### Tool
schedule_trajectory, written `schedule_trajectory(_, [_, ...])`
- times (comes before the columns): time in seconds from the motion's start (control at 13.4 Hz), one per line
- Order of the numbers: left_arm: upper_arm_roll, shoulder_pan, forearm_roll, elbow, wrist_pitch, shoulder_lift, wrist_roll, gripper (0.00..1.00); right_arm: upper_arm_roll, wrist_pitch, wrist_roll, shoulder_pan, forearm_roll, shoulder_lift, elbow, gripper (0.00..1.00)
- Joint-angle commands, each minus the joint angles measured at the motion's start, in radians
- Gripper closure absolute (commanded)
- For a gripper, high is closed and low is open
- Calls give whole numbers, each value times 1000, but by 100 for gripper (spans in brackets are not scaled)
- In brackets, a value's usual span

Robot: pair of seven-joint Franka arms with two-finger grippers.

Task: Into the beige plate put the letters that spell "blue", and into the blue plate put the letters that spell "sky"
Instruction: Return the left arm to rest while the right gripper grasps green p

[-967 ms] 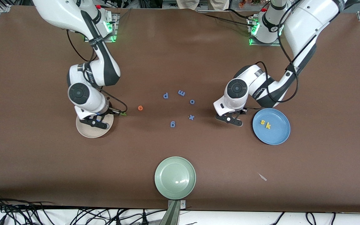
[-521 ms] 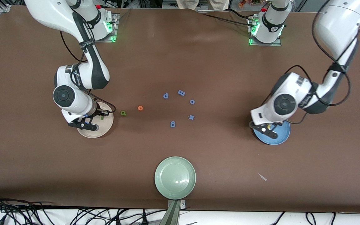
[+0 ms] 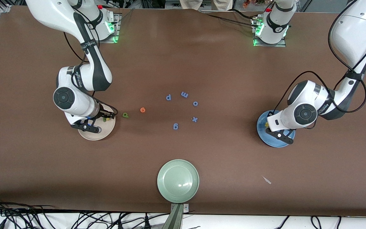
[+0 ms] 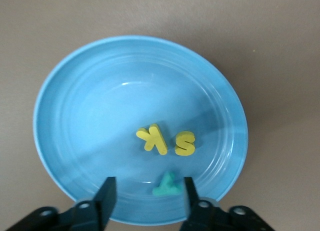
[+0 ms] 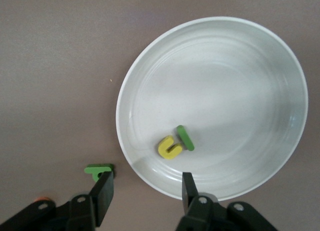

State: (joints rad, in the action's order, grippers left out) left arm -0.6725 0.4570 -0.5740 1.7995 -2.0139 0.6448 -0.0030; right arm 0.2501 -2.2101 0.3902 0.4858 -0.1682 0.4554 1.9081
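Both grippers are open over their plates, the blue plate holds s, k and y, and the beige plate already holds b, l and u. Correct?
Not quite. The beige plate holds only the yellow u and green l. The green b lies on the table beside the plate, as the front and right wrist views show. The rest stands.

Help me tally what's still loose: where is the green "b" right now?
The green "b" lies on the bare table just outside the beige plate, between that plate and the orange "e", at the right arm's end.
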Motion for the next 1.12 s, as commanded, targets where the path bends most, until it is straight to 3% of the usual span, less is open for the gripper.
schedule_trajectory(0.0, [-79,8,-21,-12,85,-92,-9,0,-41,-38,90,10,-22,21,-7,37])
schedule_trajectory(0.15, [-120,5,40,-98,214,-128,-9,0,-74,-88,139,10,-25,51,-6,37])
schedule_trajectory(0.45, [-171,5,152,-363,486,-187,-25,0,-94,-137,168,13,-25,80,2,37])
schedule_trajectory(0.82, [-186,-17,154,-521,518,-240,-28,0,-104,-235,174,28,-25,94,57,37])
schedule_trajectory(1.04, [-168,-43,210,-529,517,-267,-28,0,-115,-257,202,31,-25,94,80,37])
